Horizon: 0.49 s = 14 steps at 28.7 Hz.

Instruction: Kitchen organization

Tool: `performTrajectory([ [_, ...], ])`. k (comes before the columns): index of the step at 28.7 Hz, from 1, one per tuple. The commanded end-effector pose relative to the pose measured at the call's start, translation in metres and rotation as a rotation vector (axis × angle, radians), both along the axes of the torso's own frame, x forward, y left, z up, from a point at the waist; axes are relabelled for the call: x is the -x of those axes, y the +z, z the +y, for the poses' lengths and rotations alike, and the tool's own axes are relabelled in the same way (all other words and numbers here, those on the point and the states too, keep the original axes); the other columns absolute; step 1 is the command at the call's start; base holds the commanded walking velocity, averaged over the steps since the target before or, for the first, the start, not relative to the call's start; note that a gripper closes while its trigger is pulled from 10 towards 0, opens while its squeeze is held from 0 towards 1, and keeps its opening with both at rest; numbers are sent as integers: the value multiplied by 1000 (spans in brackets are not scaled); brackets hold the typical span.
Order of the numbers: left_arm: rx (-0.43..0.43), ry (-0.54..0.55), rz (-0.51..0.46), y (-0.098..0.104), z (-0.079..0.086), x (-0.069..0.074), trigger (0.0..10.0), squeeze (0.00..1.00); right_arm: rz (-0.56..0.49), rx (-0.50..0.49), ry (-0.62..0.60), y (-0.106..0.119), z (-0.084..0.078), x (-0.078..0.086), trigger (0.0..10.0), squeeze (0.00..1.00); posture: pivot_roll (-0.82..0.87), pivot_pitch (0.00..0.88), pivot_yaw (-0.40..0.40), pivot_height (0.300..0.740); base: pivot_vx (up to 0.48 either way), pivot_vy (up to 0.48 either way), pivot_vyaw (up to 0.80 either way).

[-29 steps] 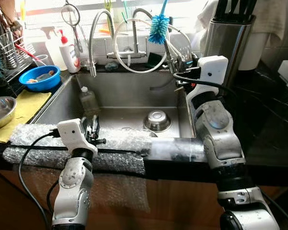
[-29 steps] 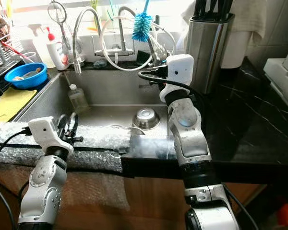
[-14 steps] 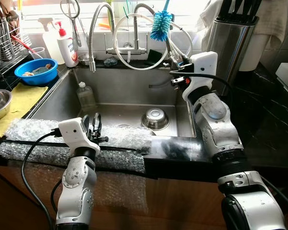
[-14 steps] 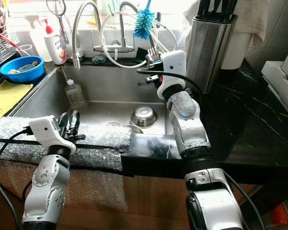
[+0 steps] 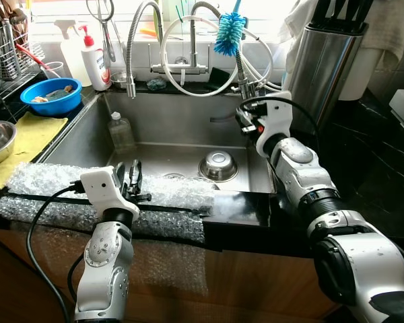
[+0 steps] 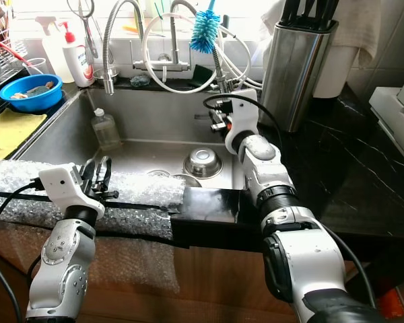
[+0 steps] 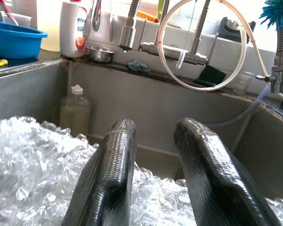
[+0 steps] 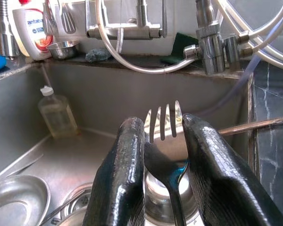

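Fork: a metal fork (image 8: 166,141) sits clamped between the two black fingers of the right gripper (image 8: 162,155), tines pointing away from the wrist toward the sink's back wall.
Right gripper: hangs over the right part of the sink (image 5: 168,124), above an upturned steel bowl (image 5: 219,165); the sink's right wall is close beside it, and the tap fittings and looped hose (image 5: 188,64) lie just beyond and above.
Right arm: forearm reaches forward over the black counter edge (image 5: 246,208), wrist bent toward the basin.
Open room: the basin to the gripper's left is free above the steel dishes and cutlery on its floor, over to a plastic bottle (image 5: 122,132) standing at the far left wall.
Left gripper: the left gripper (image 7: 153,165) rests low over the bubble wrap (image 5: 67,195) on the sink's front rim, fingers parted and holding nothing.
Left arm: upright below the counter front.
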<state>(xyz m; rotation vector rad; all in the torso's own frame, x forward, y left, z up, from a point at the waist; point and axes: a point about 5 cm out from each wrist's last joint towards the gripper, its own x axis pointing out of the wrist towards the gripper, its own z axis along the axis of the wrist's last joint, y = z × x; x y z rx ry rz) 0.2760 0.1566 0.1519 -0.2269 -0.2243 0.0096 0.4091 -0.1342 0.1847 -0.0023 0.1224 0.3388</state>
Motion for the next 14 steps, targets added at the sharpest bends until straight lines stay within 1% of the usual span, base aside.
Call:
performTrajectory([
  [1,9,-10,29,-4,0,4,10000,0,55,-13,-11,-4,-3,-1,10000,0,67,0,-2,740,0,0,0],
  [4,11,-13,33,-4,-1,5,10000,0,83,-24,-25,-10,-4,0,10000,0,72,0,-3,740,0,0,0],
  [7,13,-24,43,-5,-2,5,10000,0,124,-57,-25,-15,-2,1,10000,0,75,0,-4,740,0,0,0],
  [11,14,-35,52,-5,-3,6,10000,0,146,-52,-13,-18,2,2,10000,0,75,0,-5,740,0,0,0],
  [14,16,-55,67,-8,-6,7,10000,0,188,-26,15,-25,6,4,10000,0,75,0,-7,740,0,0,0],
])
